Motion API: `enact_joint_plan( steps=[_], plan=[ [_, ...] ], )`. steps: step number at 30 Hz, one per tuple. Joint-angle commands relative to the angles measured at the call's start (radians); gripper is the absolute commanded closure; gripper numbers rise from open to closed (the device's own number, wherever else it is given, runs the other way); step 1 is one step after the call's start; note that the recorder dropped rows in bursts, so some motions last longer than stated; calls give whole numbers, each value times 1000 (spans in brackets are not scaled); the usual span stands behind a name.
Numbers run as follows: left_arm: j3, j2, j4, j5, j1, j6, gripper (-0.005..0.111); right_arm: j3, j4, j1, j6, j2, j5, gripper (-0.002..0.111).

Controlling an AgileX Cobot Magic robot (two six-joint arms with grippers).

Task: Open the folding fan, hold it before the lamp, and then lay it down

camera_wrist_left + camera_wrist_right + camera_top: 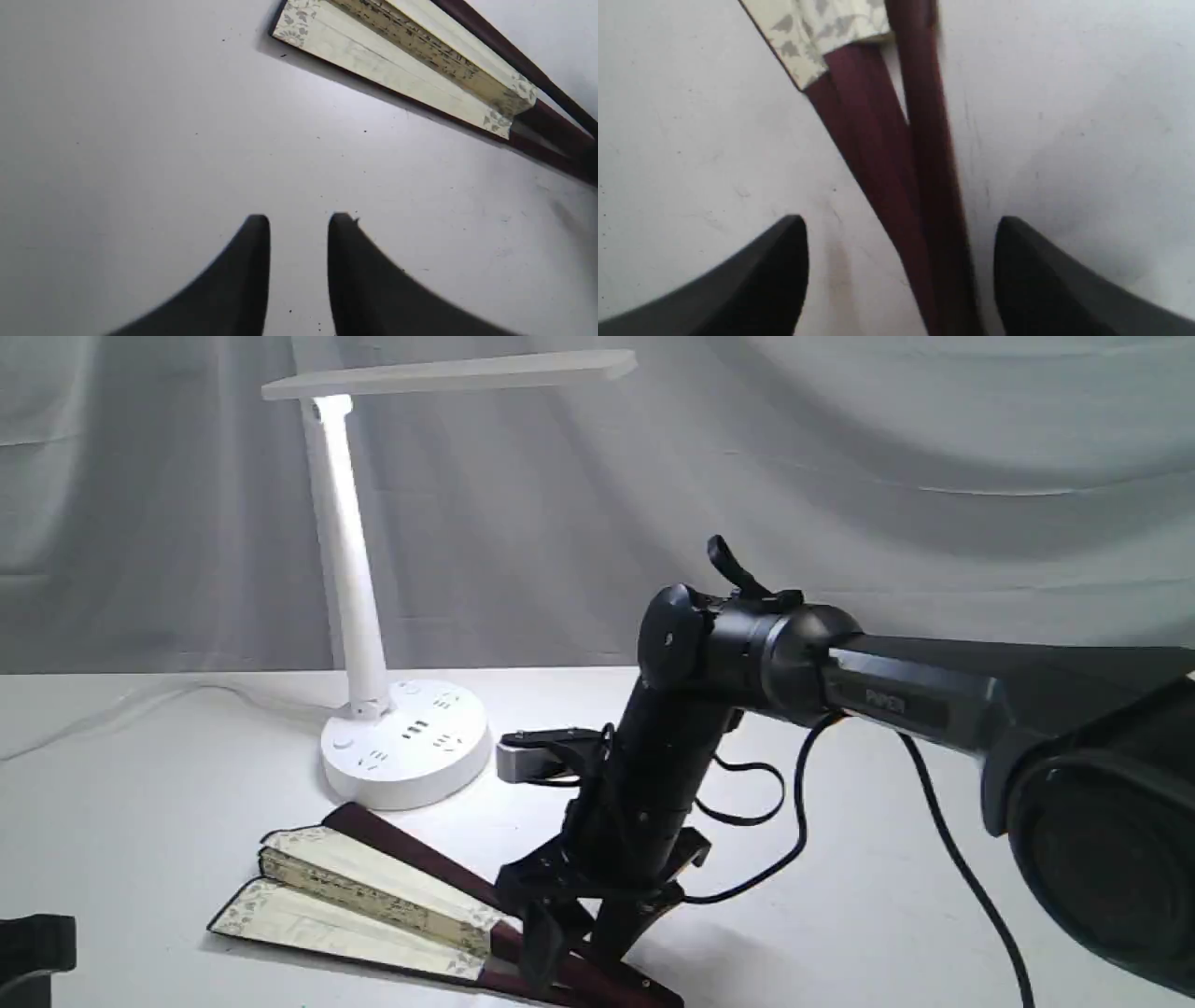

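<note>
The folding fan [355, 896] lies on the white table, spread only a little, its cream leaf pointing left and its maroon ribs running right toward the pivot. My right gripper [560, 957] comes down over those ribs and stands open, one finger on each side of the maroon ribs [878, 154], just above the table. In the right wrist view the right gripper [901, 224] holds nothing. My left gripper [299, 221] hovers over bare table, narrowly open and empty, apart from the fan's leaf [397, 60]. Behind the fan the white lamp [406, 742] stands lit.
The lamp's long head [448, 375] reaches out high over the table. Its white cord [140, 705] trails off to the left. A black cable [794, 821] loops from the right arm. A dark part of the left arm [33, 947] shows at the lower left corner.
</note>
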Motion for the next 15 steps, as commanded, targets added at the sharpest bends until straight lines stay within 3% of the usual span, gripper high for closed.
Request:
enact_joint_plan(
  steps=[1,10,15],
  plan=[
    [-5,0,-10,-1,-5,-1,85,6,-2,-25,-23,-19,5,51],
    [-5,0,-12,-1,-5,-1,85,6,45,-54,-69,-19,5,51],
    [-5,0,-12,12,-5,-1,85,6,115,-78,-71,-19,-100,51]
  ],
)
